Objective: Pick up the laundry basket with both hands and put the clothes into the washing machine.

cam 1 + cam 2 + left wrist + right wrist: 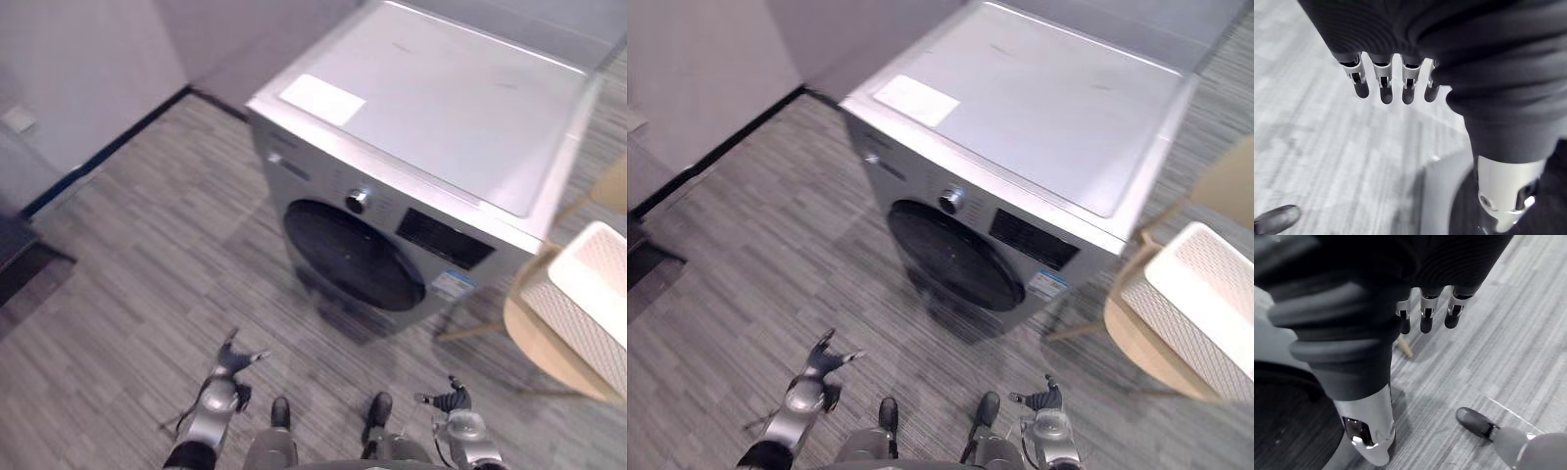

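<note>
The floor [147, 284] is grey plank-patterned, running from underfoot to a pale wall [78, 69] edged by a dark skirting strip [108, 152]; a dark low object [24, 259] sits at the left edge, too cut off to identify.

By count: 2 hands, 1 washing machine, 1 laundry basket, 1 wooden stand. The left hand [233, 360] and right hand [451, 399] hang low and nearest, well apart from each other. Beyond them stands the silver washing machine [421, 147]; its 1 round dark door [353, 257] is shut, with 1 knob [358, 201] just above it and 1 white sheet [323, 99] lying on its flat top. To the machine's right, the white perforated laundry basket [588, 304] rests on a round light wooden stand [529, 333]; whether it holds clothes I cannot tell.

The left hand's fingers [1385, 83] hang straight and relaxed above the floor, grasping nothing; the right hand's fingers [1425, 313] are likewise loose and extended, touching nothing; both hands are well apart from the basket.
</note>
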{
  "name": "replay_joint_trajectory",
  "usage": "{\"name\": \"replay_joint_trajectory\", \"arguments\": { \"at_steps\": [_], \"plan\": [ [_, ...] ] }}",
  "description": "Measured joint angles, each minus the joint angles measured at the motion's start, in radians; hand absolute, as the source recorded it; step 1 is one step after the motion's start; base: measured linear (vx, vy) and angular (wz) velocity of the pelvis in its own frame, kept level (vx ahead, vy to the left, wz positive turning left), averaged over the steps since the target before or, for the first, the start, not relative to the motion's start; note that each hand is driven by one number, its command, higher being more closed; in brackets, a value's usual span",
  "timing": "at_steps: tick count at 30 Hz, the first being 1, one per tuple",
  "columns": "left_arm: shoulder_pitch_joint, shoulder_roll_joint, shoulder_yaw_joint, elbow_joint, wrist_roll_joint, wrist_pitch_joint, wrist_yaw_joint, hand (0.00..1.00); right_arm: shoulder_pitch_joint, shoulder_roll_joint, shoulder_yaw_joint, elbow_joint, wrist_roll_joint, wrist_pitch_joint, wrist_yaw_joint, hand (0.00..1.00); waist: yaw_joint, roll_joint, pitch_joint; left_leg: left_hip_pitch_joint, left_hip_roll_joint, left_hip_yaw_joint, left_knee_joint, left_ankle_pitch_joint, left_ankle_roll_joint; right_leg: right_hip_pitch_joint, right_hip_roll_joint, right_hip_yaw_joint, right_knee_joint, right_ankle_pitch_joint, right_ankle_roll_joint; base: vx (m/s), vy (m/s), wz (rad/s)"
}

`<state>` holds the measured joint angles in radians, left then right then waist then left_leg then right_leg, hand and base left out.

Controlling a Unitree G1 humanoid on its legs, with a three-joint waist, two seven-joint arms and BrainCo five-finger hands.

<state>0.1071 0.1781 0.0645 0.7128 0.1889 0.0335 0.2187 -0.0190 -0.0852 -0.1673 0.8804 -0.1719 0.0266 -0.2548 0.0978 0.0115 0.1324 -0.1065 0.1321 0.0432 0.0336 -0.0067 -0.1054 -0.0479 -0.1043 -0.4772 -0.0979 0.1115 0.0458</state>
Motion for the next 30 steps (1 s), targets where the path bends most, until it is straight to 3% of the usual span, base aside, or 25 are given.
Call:
{"name": "replay_joint_trajectory", "arguments": {
  "at_steps": [2,3,4,5,6,7,8,9,11,12,13,14,15,16,17,18,19,22,23,24,25,27,28,30],
  "plan": [
    [0.028,-0.019,0.031,0.029,-0.002,0.000,-0.001,0.00,0.004,-0.001,-0.001,-0.001,0.000,0.001,0.001,0.00,-0.002,0.001,-0.010,-0.022,-0.008,0.030,0.012,0.008,0.021,0.017,-0.029,-0.052,0.011,-0.027,0.017,-0.14,0.083,0.79],
    [0.027,-0.035,0.033,0.050,-0.002,0.000,-0.002,0.00,0.012,-0.002,-0.004,-0.002,0.001,0.002,0.001,0.00,-0.006,-0.003,-0.026,-0.051,0.006,0.141,0.032,-0.020,0.086,0.015,-0.047,-0.099,0.014,-0.035,0.027,-0.11,0.107,1.03],
    [0.025,-0.051,0.041,0.071,-0.002,-0.002,-0.002,0.00,0.025,-0.002,-0.010,-0.002,0.001,0.003,0.003,0.00,-0.010,-0.009,-0.039,-0.060,0.020,0.242,0.037,-0.033,0.105,0.008,-0.066,-0.113,0.011,-0.038,0.034,0.01,0.148,1.09],
    [0.021,-0.072,0.059,0.099,-0.002,-0.001,-0.003,0.00,0.028,-0.003,-0.023,-0.003,0.001,0.004,0.007,0.00,-0.013,-0.008,-0.041,-0.053,0.043,0.365,0.042,-0.032,0.105,0.005,-0.077,-0.122,0.009,-0.041,0.044,0.08,0.125,0.71],
    [0.021,-0.080,0.067,0.112,-0.002,-0.001,-0.003,0.00,0.028,-0.003,-0.026,-0.003,0.002,0.006,0.010,0.00,-0.013,-0.005,-0.041,-0.053,0.049,0.403,0.043,-0.025,0.094,0.003,-0.082,-0.121,0.008,-0.038,0.049,0.08,0.141,0.48],
    [0.029,-0.088,0.088,0.134,-0.002,-0.001,-0.003,0.00,0.028,0.000,-0.029,-0.002,0.002,0.014,0.017,0.00,-0.008,-0.003,-0.040,-0.053,0.048,0.420,0.042,-0.003,0.059,0.004,-0.091,-0.109,0.009,-0.031,0.060,0.02,0.171,0.14],
    [0.039,-0.092,0.113,0.150,-0.003,0.000,-0.003,0.00,0.028,0.009,-0.029,-0.001,0.001,0.024,0.022,0.00,0.001,-0.012,-0.038,-0.050,0.038,0.424,0.056,-0.001,0.055,0.008,-0.108,-0.097,0.017,-0.034,0.068,0.02,0.185,0.06],
    [0.048,-0.094,0.124,0.153,-0.003,0.000,-0.003,0.00,0.027,0.015,-0.029,-0.002,0.000,0.024,0.022,0.00,-0.001,-0.017,-0.038,-0.049,0.031,0.424,0.069,-0.013,0.062,0.008,-0.124,-0.098,0.037,-0.043,0.080,0.07,0.241,0.08],
    [0.069,-0.093,0.136,0.160,-0.022,0.000,-0.003,0.00,0.033,0.032,-0.026,0.000,-0.010,0.024,0.024,0.00,-0.003,-0.039,-0.032,-0.041,0.013,0.419,0.150,-0.089,0.074,-0.007,-0.212,-0.092,0.199,-0.110,0.122,0.11,0.209,0.19],
    [0.070,-0.091,0.136,0.161,-0.024,0.000,-0.003,0.00,0.036,0.038,-0.025,-0.001,-0.015,0.024,0.027,0.00,-0.002,-0.047,-0.029,-0.040,0.006,0.416,0.171,-0.110,0.076,-0.016,-0.241,-0.080,0.264,-0.121,0.121,0.11,0.189,0.24],
    [0.072,-0.094,0.134,0.161,-0.039,0.000,-0.003,0.00,0.040,0.042,-0.014,-0.001,-0.020,0.025,0.039,0.00,-0.002,-0.045,-0.026,-0.039,0.005,0.394,0.209,-0.146,0.081,-0.070,-0.291,-0.033,0.445,-0.139,0.078,0.10,0.147,0.30],
    [0.071,-0.097,0.130,0.160,-0.043,0.000,-0.002,0.00,0.042,0.042,-0.002,-0.001,-0.022,0.025,0.042,0.00,-0.007,-0.039,-0.024,-0.037,0.006,0.382,0.221,-0.157,0.086,-0.116,-0.310,0.022,0.557,-0.121,0.047,0.13,0.217,0.61],
    [0.070,-0.092,0.124,0.157,-0.053,-0.001,-0.002,0.00,0.047,0.048,0.023,-0.001,-0.025,0.025,0.044,0.00,-0.027,-0.040,-0.020,-0.025,-0.007,0.346,0.226,-0.167,0.097,-0.208,-0.322,0.157,0.756,-0.043,-0.029,0.20,0.202,0.84],
    [0.066,-0.084,0.124,0.155,-0.064,-0.001,-0.001,0.00,0.051,0.071,0.028,0.005,-0.026,0.025,0.046,0.00,-0.040,-0.040,-0.005,-0.001,-0.008,0.296,0.225,-0.174,0.105,-0.289,-0.289,0.268,0.883,-0.108,0.034,0.23,0.158,0.85],
    [0.061,-0.081,0.126,0.150,-0.066,-0.001,-0.001,0.00,0.050,0.081,0.028,0.007,-0.026,0.025,0.049,0.00,-0.043,-0.048,-0.003,0.004,-0.003,0.276,0.224,-0.179,0.107,-0.309,-0.257,0.295,0.903,-0.159,0.049,0.28,0.014,0.90],
    [0.051,-0.074,0.128,0.148,-0.071,-0.001,0.000,0.00,0.051,0.090,0.031,0.007,-0.026,0.023,0.058,0.00,-0.053,-0.059,0.000,0.012,-0.006,0.233,0.216,-0.183,0.107,-0.331,-0.180,0.334,0.870,-0.231,0.046,0.29,-0.065,0.89],
    [0.044,-0.078,0.128,0.148,-0.073,-0.001,0.000,0.00,0.051,0.088,0.031,0.007,-0.026,0.023,0.062,0.00,-0.056,-0.063,0.002,0.018,-0.017,0.199,0.205,-0.182,0.109,-0.342,-0.129,0.370,0.810,-0.257,0.052,0.28,-0.080,1.22],
    [0.002,-0.116,0.139,0.149,-0.079,-0.004,0.000,0.00,0.056,0.068,0.029,0.008,-0.025,0.022,0.064,0.00,-0.087,-0.068,0.007,0.046,-0.076,0.051,0.181,-0.181,0.096,-0.337,-0.025,0.461,0.544,-0.253,0.058,0.35,-0.150,1.70],
    [-0.009,-0.127,0.141,0.149,-0.079,-0.012,0.000,0.00,0.063,0.061,0.029,0.011,-0.027,0.023,0.063,0.00,-0.086,-0.079,0.011,0.060,-0.101,-0.017,0.184,-0.188,0.075,-0.319,-0.018,0.495,0.490,-0.186,0.016,0.36,-0.245,2.01],
    [-0.019,-0.137,0.144,0.156,-0.079,-0.014,0.000,0.00,0.072,0.055,0.026,0.010,-0.025,0.022,0.064,0.00,-0.087,-0.080,0.007,0.064,-0.101,-0.056,0.191,-0.194,0.066,-0.302,-0.021,0.475,0.512,-0.181,-0.018,0.36,-0.270,1.80],
    [-0.018,-0.168,0.148,0.157,-0.079,-0.022,0.000,0.00,0.069,0.041,0.019,0.013,-0.027,0.022,0.063,0.00,-0.078,-0.040,-0.002,0.056,-0.074,-0.090,0.195,-0.185,0.047,-0.272,-0.023,0.397,0.510,-0.205,-0.030,0.36,-0.261,1.59],
    [-0.018,-0.198,0.177,0.159,-0.079,-0.020,0.001,0.00,0.055,0.034,0.002,0.007,-0.034,0.021,0.063,0.00,-0.082,-0.012,0.001,0.031,-0.026,-0.081,0.208,-0.168,0.018,-0.229,-0.019,0.279,0.488,-0.228,-0.054,0.37,-0.252,1.54],
    [-0.015,-0.204,0.197,0.159,-0.079,-0.017,0.001,0.00,0.054,0.041,0.000,0.007,-0.035,0.022,0.063,0.00,-0.081,-0.001,0.000,0.020,0.011,-0.024,0.233,-0.157,0.001,-0.183,-0.007,0.221,0.462,-0.234,-0.066,0.34,-0.289,1.43],
    [-0.004,-0.205,0.215,0.160,-0.084,-0.017,0.002,0.00,0.063,0.058,-0.008,0.007,-0.034,0.023,0.062,0.00,-0.081,-0.014,0.007,0.026,0.062,0.099,0.268,-0.149,-0.011,-0.096,0.009,0.160,0.422,-0.240,-0.085,0.23,-0.206,1.10]
  ]
}}
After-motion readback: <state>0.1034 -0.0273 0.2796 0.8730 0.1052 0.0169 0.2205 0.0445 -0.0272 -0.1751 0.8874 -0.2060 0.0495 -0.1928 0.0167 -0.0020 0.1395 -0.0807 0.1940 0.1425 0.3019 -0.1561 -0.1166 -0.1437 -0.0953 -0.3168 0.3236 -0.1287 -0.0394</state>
